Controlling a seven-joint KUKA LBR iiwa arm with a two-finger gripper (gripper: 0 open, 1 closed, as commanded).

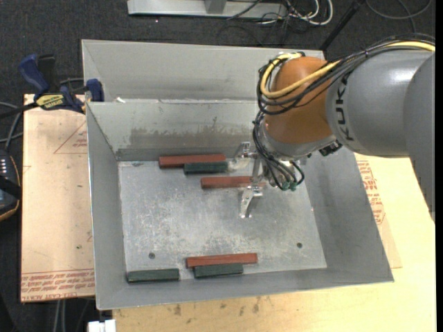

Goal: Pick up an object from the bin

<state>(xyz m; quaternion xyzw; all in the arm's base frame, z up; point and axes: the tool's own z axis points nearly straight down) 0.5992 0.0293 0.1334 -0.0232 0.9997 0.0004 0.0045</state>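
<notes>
End effector [248, 180] hangs released near the middle of the bin [104, 206], its fingers [247, 205] astride the right end of a reddish-brown bar [221, 182]. Gripped so far off-centre, the bar may swing or slip out on lifting. Closing could also nudge the dark green bar [205, 167] just beyond.

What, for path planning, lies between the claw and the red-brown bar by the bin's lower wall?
Only bare bin floor, in the camera view, between the claw and that red-brown bar.

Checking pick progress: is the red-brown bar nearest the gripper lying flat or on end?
Flat: the red-brown bar shows full length, reaching to the gripper.
</notes>
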